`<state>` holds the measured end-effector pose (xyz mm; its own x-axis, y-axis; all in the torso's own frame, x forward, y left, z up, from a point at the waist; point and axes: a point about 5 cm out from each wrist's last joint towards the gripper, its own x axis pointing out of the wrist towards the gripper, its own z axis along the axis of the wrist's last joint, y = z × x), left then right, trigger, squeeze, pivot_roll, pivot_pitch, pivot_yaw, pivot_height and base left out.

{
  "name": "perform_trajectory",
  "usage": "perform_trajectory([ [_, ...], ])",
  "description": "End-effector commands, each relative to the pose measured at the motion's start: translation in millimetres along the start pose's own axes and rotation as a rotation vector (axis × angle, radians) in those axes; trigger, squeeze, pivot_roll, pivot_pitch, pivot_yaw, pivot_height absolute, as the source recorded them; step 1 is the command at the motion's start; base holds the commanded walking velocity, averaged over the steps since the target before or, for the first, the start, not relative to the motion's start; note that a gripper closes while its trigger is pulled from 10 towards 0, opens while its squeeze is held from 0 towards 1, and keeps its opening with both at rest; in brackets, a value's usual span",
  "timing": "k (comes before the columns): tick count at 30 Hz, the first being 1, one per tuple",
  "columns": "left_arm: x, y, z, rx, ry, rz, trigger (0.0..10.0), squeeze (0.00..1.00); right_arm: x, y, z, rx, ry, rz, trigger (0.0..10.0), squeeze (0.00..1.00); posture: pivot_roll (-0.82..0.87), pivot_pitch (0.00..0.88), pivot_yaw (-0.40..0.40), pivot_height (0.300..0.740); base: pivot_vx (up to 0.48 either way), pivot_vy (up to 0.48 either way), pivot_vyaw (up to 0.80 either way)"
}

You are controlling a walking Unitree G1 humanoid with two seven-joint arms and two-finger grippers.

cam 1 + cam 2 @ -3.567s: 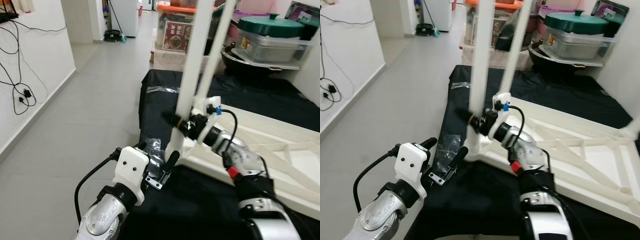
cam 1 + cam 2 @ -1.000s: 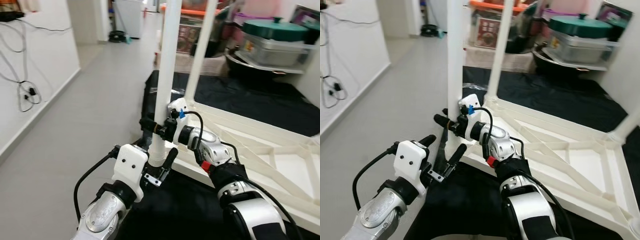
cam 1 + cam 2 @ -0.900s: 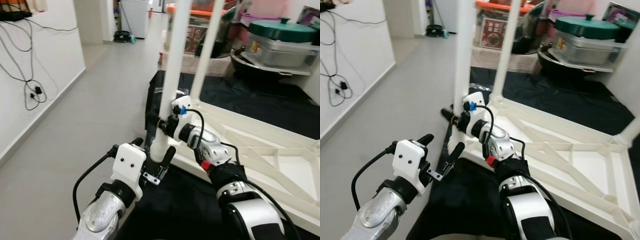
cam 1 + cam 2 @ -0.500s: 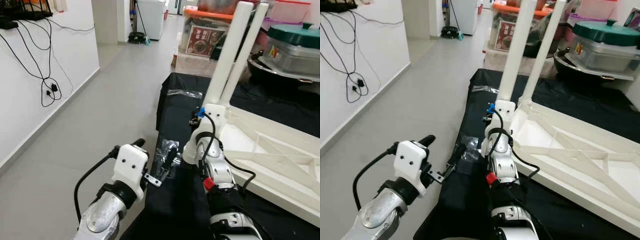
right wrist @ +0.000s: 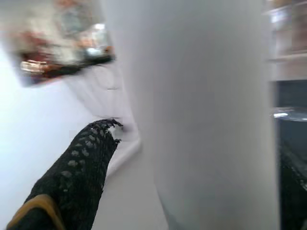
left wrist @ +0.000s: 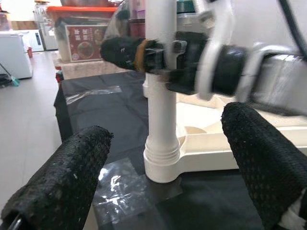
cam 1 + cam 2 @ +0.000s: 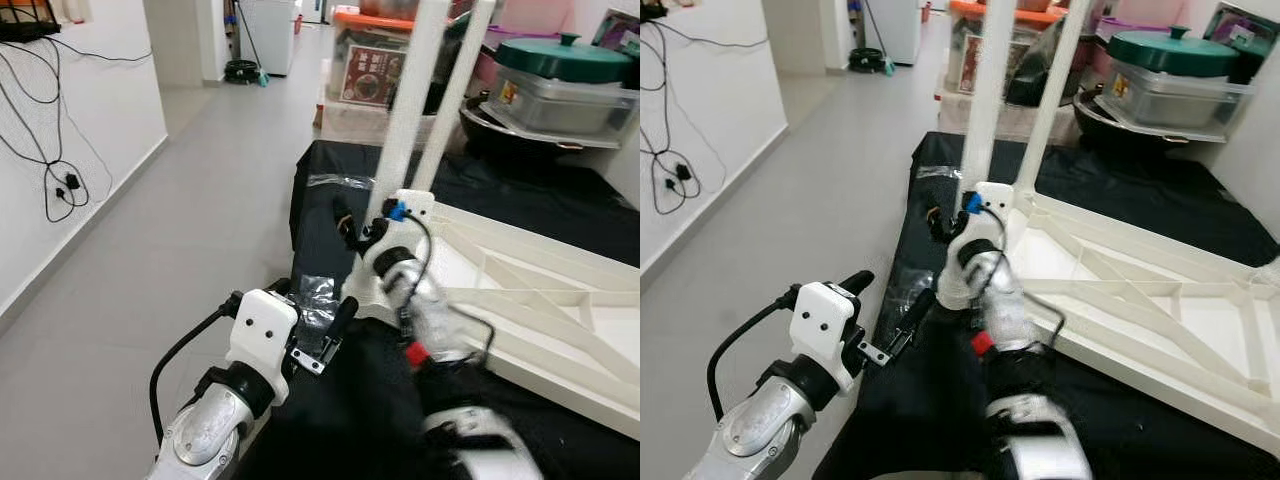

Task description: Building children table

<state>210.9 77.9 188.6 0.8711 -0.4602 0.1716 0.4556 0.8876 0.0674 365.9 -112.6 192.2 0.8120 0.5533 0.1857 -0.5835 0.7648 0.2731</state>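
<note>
Reaching forward over the black cloth (image 7: 330,410), the right arm bends up at the wrist and its gripper (image 7: 352,228) is open at the near leg (image 7: 408,120), low down, just above the socket. That white leg stands upright at the corner of the upturned table (image 7: 540,290), which lies to the gripper's right. The left gripper (image 6: 163,158) is held out low, fingers (image 6: 62,182) spread apart, with the leg's base (image 6: 162,160) just ahead between them, untouched.

Black cloth (image 7: 330,215) lies before me. Far right, a green lid (image 7: 565,55) tops a clear tub (image 7: 545,95). Cables (image 7: 55,180) hang on the left wall.
</note>
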Motion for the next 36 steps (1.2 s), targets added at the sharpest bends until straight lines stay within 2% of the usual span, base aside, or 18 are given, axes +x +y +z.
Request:
perform_trajectory([
  [1,0.6,-1.5,-4.8,-0.005,0.019,-0.003,10.0,0.00,7.1,17.1,-6.0,0.065,0.045,0.189,10.0,0.00,0.11,0.007,-0.104,0.740,0.000,0.000,0.00],
  [3,1.1,-1.2,-4.6,-0.005,0.018,-0.001,10.0,0.00,-1.3,20.7,-12.4,0.069,0.151,0.432,10.0,0.00,0.12,0.008,-0.107,0.740,0.000,0.000,0.00],
  [4,1.1,-1.2,-4.6,-0.005,0.018,-0.001,10.0,0.00,-1.3,20.7,-12.4,0.069,0.151,0.432,10.0,0.00,0.12,0.008,-0.107,0.740,0.000,0.000,0.00],
  [5,1.1,-1.2,-4.5,-0.004,0.018,-0.001,10.0,0.00,-5.7,22.7,-18.2,0.045,0.213,0.534,10.0,0.00,0.12,0.008,-0.108,0.740,0.000,0.000,0.00],
  [11,1.0,-0.9,-4.2,-0.002,0.018,0.002,10.0,0.00,-6.2,25.6,-32.0,-0.036,0.313,0.609,10.0,0.00,0.13,0.008,-0.111,0.740,0.000,0.000,0.00],
  [12,0.7,-0.6,-4.2,-0.001,0.018,0.003,10.0,0.00,1.3,23.8,-37.1,-0.096,0.320,0.532,0.0,0.00,0.13,0.005,-0.110,0.740,0.000,0.000,0.00],
  [14,0.1,-0.6,-4.3,-0.002,0.018,0.006,10.0,0.00,13.7,18.3,-40.2,-0.153,0.306,0.358,0.0,0.00,0.13,0.002,-0.108,0.740,0.000,0.000,0.00],
  [15,0.1,-0.6,-4.3,-0.002,0.018,0.006,10.0,0.00,13.7,18.3,-40.2,-0.153,0.306,0.358,0.0,0.00,0.13,0.002,-0.108,0.740,0.000,0.000,0.00],
  [16,-0.4,-0.8,-4.6,-0.003,0.019,0.005,10.0,0.00,19.0,7.1,-30.6,-0.171,0.235,0.198,0.0,0.00,0.12,0.000,-0.104,0.740,0.000,0.000,0.00],
  [20,-0.6,-1.0,-5.0,-0.003,0.020,0.003,10.0,0.00,19.7,0.6,-23.4,-0.161,0.188,0.123,0.0,0.00,0.12,0.000,-0.106,0.740,0.000,0.000,0.00],
  [22,-1.0,-1.3,-5.8,-0.003,0.023,0.002,10.0,0.00,17.6,-12.2,-12.2,-0.147,0.121,-0.009,0.0,0.00,0.12,0.000,-0.106,0.740,0.000,0.000,0.00],
  [24,-1.0,-1.3,-5.8,-0.003,0.023,0.002,10.0,0.00,17.6,-12.2,-12.2,-0.147,0.121,-0.009,0.0,0.00,0.12,0.000,-0.106,0.740,0.000,0.000,0.00],
  [27,-1.6,-1.6,-7.2,-0.005,0.026,-0.001,10.0,0.00,-7.3,-46.1,-6.4,-0.239,0.060,-0.598,0.0,0.00,0.11,0.000,-0.096,0.740,0.000,0.000,0.00],
  [28,-1.6,-1.6,-7.2,-0.005,0.026,-0.001,10.0,0.00,-7.3,-46.1,-6.4,-0.239,0.060,-0.598,0.0,0.00,0.11,0.000,-0.096,0.740,0.000,0.000,0.00],
  [29,-1.6,-2.0,-7.5,-0.006,0.027,-0.002,10.0,0.00,-20.5,-52.1,-10.0,-0.268,0.056,-0.785,0.0,0.00,0.11,0.000,-0.097,0.740,0.000,0.000,0.00],
  [32,-1.6,-2.0,-7.5,-0.006,0.027,-0.002,10.0,0.00,-20.5,-52.1,-10.0,-0.268,0.056,-0.785,0.0,0.00,0.11,0.000,-0.097,0.740,0.000,0.000,0.00],
  [33,-1.6,-2.4,-7.7,-0.005,0.026,-0.004,10.0,0.00,-31.0,-50.8,-17.6,-0.270,0.075,-0.907,0.0,0.00,0.12,0.000,-0.095,0.740,0.000,0.000,0.00],
  [36,-1.5,-2.6,-7.6,-0.005,0.026,-0.004,10.0,0.00,-34.1,-43.7,-25.0,-0.265,0.095,-0.956,0.0,0.00,0.12,0.000,-0.096,0.740,0.000,0.000,0.00],
])
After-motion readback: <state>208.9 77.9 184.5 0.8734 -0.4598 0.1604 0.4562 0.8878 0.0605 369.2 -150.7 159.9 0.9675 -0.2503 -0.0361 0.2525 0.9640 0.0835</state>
